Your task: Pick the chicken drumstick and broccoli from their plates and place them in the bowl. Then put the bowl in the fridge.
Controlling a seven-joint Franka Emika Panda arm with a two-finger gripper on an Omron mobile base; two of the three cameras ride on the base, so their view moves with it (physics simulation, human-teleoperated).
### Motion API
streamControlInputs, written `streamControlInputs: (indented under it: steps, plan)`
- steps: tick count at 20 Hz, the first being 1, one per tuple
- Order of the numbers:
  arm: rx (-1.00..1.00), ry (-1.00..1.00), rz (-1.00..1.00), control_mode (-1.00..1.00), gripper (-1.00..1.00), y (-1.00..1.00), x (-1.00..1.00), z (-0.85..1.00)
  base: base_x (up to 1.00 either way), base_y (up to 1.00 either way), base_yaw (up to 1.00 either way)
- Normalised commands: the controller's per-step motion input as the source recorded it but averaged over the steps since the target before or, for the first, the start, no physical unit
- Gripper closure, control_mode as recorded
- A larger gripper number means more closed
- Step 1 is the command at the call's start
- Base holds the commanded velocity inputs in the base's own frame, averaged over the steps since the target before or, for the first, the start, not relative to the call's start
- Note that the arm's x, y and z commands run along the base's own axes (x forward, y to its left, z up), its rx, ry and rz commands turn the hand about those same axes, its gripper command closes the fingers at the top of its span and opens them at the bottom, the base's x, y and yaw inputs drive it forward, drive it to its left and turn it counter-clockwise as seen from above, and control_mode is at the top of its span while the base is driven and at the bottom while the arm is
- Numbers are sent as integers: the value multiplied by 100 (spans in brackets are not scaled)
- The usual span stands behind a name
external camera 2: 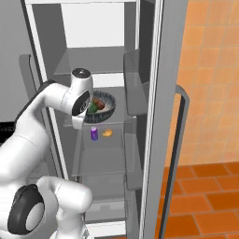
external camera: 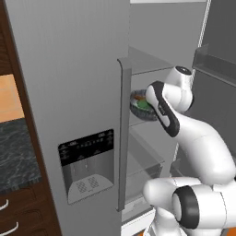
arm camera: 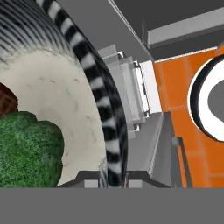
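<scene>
The dark grey ribbed bowl (external camera 2: 106, 105) is inside the open fridge (external camera 2: 161, 116), level with a middle shelf (external camera 2: 100, 122). My gripper (arm camera: 114, 177) is shut on the bowl's rim (arm camera: 105, 118), with one finger on each side of the wall. The green broccoli (arm camera: 26, 148) lies on the bowl's pale speckled inside. The reddish-brown chicken drumstick (arm camera: 6, 100) peeks out just behind it. From the left base view the bowl (external camera: 138, 108) shows past the door edge, with the broccoli (external camera: 144, 105) in it. The plates are out of view.
A small purple can (external camera 2: 94, 134) and an orange item (external camera 2: 108, 132) sit on the shelf below the bowl. Door bins (external camera 2: 133, 88) jut out on the right. The closed left door carries a dispenser panel (external camera: 86, 163). A dark counter (external camera: 14, 152) lies to the left.
</scene>
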Motion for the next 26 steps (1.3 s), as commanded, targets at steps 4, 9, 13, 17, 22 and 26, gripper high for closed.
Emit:
streamControlInputs:
  steps: [4,9,13,17,22,26]
  plan:
    - [0,0,0,-100,100,2,61,-49,0,0,0]
    - [0,0,0,-100,100,0,41,-39,0,0,0]
    - [0,2,0,-100,100,0,43,-23,0,0,0]
    - [0,0,0,-100,100,0,48,5,0,0,0]
    - [0,-2,2,-100,100,-1,45,5,0,0,0]
    - [0,0,1,-100,100,0,60,-25,0,0,0]
